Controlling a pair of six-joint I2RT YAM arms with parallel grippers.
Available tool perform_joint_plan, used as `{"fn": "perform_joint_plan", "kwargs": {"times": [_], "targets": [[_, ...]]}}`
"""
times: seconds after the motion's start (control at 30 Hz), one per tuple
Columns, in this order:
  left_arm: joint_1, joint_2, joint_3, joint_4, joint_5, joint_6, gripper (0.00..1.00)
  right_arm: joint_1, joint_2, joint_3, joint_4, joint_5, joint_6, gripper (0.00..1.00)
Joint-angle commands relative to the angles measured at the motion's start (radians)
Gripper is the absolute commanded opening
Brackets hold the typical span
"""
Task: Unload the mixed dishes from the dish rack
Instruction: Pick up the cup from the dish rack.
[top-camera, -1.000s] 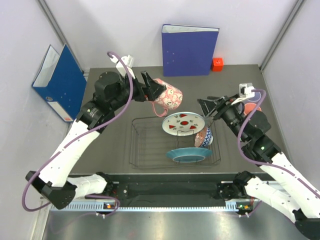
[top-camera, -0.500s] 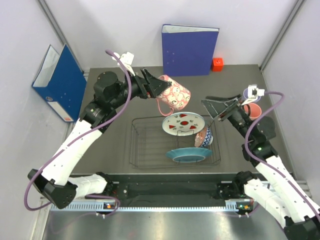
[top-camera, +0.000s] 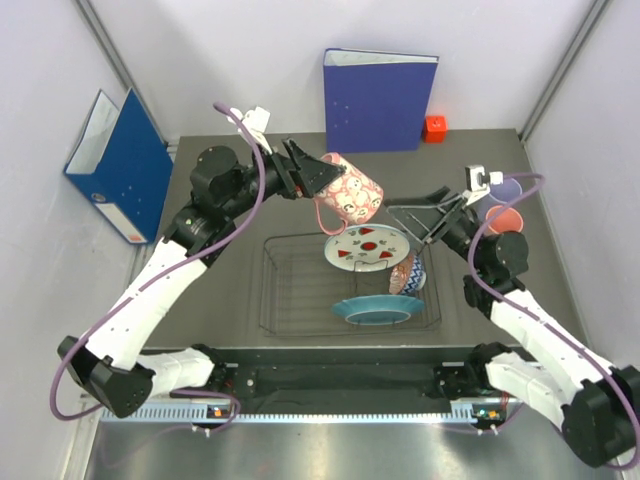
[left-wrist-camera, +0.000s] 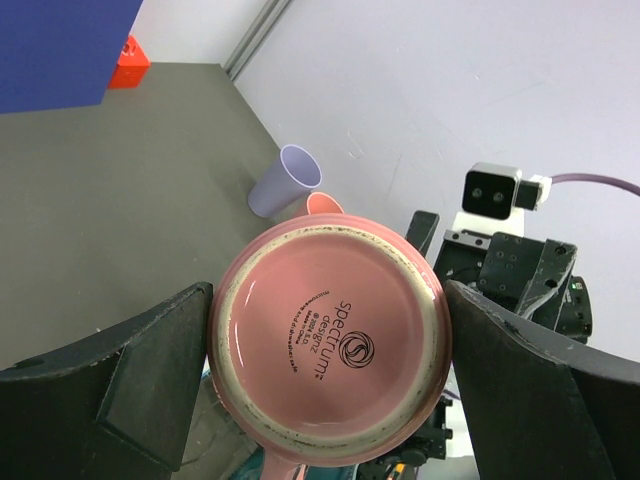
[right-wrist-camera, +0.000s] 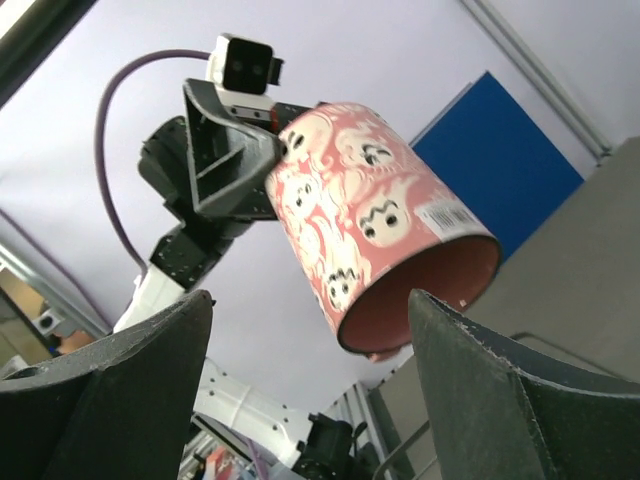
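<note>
1. Three dishes sit in the dish rack (top-camera: 290, 300): white watermelon plate (top-camera: 365, 245), teal plate (top-camera: 372, 310), patterned bowl (top-camera: 408, 272).
2. Right of the rack, the lavender cup (top-camera: 503, 189) and plain pink cup (top-camera: 506, 220) stand unloaded.
3. The left tool (top-camera: 318, 178) clamps the patterned pink cup (top-camera: 350, 192) above the rack's far edge. The right tool (top-camera: 410, 222) hangs apart and empty near its far right corner.
4. The counter (top-camera: 460, 160) is dark grey and the walls are pale. Beyond the rack are blue binders (top-camera: 378, 100) and a red cube (top-camera: 434, 128).
</note>
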Motion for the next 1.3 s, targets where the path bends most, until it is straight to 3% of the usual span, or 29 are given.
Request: {"fn": "perform_joint_plan", "kwargs": {"times": [0.0, 0.3, 0.37, 0.4, 0.57, 0.63, 0.77, 0.83, 0.9, 1.03, 1.13, 1.27], "targets": [[0.004, -0.013, 0.005, 0.211, 0.028, -0.055, 0.0, 0.019, 0.083, 0.053, 0.254, -0.042, 0.082, 0.79], [0.004, -0.016, -0.028, 0.233, 0.032, -0.067, 0.0, 0.116, 0.345, 0.129, 0.443, -0.053, 0.159, 0.77], [0.004, -0.014, -0.031, 0.23, 0.032, -0.067, 0.0, 0.119, 0.36, 0.119, 0.493, -0.051, 0.182, 0.68], [0.004, -0.013, -0.034, 0.231, 0.03, -0.067, 0.0, 0.119, 0.368, 0.118, 0.504, -0.051, 0.187, 0.5], [0.004, -0.02, -0.057, 0.234, 0.021, -0.065, 0.0, 0.119, 0.334, 0.107, 0.464, -0.054, 0.156, 0.12], [0.004, -0.019, -0.063, 0.234, 0.016, -0.065, 0.0, 0.119, 0.298, 0.11, 0.42, -0.054, 0.127, 0.02], [0.004, -0.011, -0.069, 0.214, 0.016, -0.062, 0.0, 0.118, 0.218, 0.136, 0.238, -0.036, 0.003, 0.0], [0.004, -0.008, -0.075, 0.208, 0.01, -0.052, 0.11, 0.118, 0.157, 0.18, 0.057, 0.001, -0.065, 0.0], [0.004, -0.004, -0.075, 0.191, 0.005, -0.039, 0.38, 0.118, 0.095, 0.222, -0.087, 0.041, -0.189, 0.0], [0.006, 0.007, -0.072, 0.165, -0.016, -0.004, 0.75, 0.116, 0.031, 0.352, -0.414, 0.166, -0.387, 0.0], [0.006, 0.016, -0.066, 0.152, -0.048, 0.007, 0.99, 0.112, 0.006, 0.427, -0.54, 0.232, -0.462, 0.0], [0.009, 0.027, -0.051, 0.119, -0.105, 0.025, 0.99, 0.104, -0.011, 0.536, -0.697, 0.333, -0.55, 0.0]]}}
